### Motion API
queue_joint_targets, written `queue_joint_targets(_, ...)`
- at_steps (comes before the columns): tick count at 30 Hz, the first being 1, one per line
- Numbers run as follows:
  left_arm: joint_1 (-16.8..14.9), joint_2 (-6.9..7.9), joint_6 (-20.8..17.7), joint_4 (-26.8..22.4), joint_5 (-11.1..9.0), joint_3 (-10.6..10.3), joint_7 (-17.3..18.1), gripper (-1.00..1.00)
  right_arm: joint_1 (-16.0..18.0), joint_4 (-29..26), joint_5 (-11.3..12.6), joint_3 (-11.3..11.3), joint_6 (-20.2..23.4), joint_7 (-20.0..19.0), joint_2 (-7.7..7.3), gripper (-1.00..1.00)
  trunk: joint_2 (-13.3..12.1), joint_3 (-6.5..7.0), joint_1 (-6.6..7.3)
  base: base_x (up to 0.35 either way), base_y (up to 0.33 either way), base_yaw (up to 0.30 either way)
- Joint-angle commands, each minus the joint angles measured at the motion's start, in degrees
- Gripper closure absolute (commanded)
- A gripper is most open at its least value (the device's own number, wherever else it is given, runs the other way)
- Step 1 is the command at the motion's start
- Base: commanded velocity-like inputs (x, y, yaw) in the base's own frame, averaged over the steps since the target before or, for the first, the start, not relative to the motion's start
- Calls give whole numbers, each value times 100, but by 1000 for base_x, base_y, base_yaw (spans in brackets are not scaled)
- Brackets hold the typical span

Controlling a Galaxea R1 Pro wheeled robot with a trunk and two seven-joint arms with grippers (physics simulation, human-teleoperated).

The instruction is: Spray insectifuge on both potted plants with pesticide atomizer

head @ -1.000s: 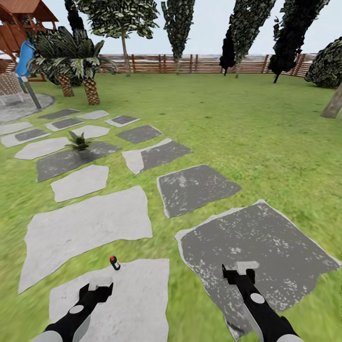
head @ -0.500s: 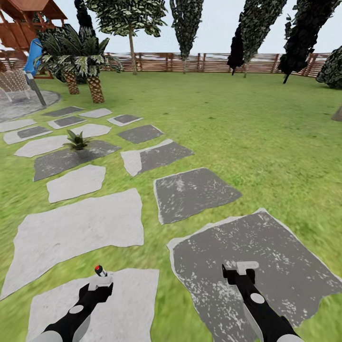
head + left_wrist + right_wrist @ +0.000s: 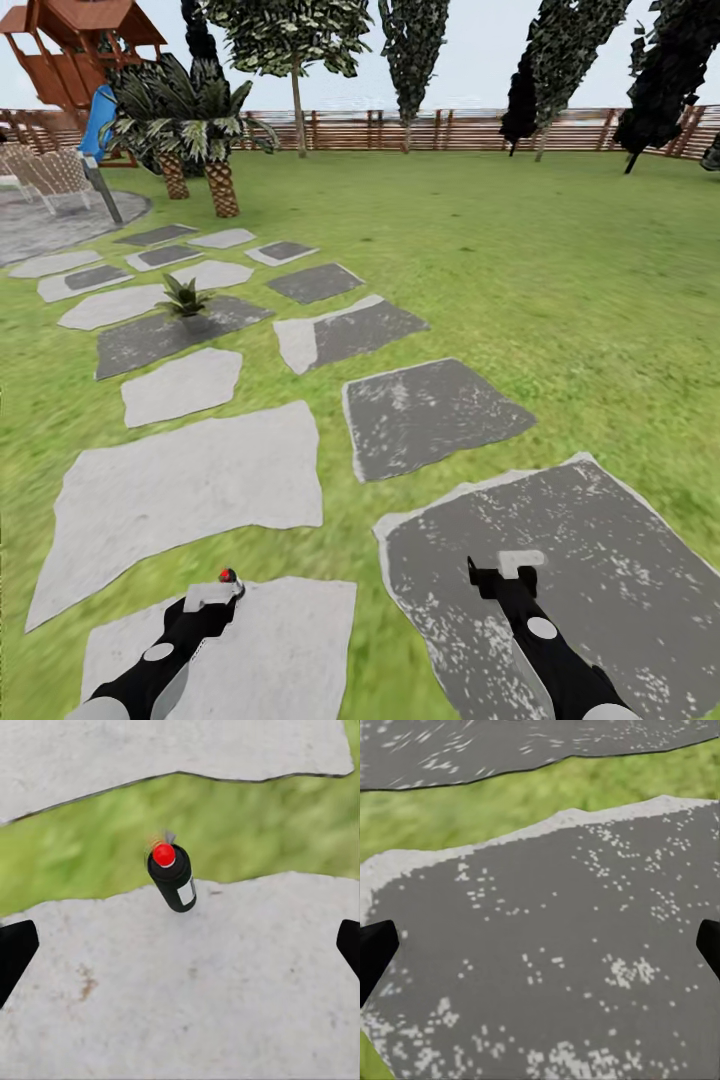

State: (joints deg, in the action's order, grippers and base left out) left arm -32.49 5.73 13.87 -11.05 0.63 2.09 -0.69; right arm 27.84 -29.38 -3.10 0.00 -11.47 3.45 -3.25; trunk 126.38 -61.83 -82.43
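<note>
Garden inventory, landmark: pale stepping stone (image 3: 300,640) nearest the robot.

- Left tool (image 3: 212,596): over this stone; fingers (image 3: 15,952) spread wide, nothing held.
- Pesticide atomizer (image 3: 172,877): upright near the stone's far edge, just beyond the left tool. Left wrist view shows dark body, white label, red cap; head view shows little beyond the cap.
- Potted plant (image 3: 186,298): far beyond, on a dark slab.
- Right tool (image 3: 520,563): right of the stone, over a dark speckled slab (image 3: 555,960); wide open, empty.

Glossy dark pesticide atomizer (image 3: 174,879) (red shiny cap) stands on a matt, rough pale stepping stone (image 3: 225,990)
</note>
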Motion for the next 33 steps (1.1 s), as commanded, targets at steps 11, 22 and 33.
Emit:
queue_joint_targets(11, -3, -8, 19, 6, 13, 19, 7, -100, 2, 2, -33, 0, -13, 24, 0, -100, 1, -4, -2, 108, 63, 1)
queue_joint_targets(22, -3, -19, 19, 9, 49, 15, 7, -100, 2, 2, -33, 0, -13, 24, 0, -100, 1, -4, -2, 174, 1, 0)
queue_joint_targets(33, -3, -3, 21, 6, 61, 3, 7, -100, 2, 2, -33, 0, -13, 24, 0, -100, 242, -151, -133, 3, 0, 0)
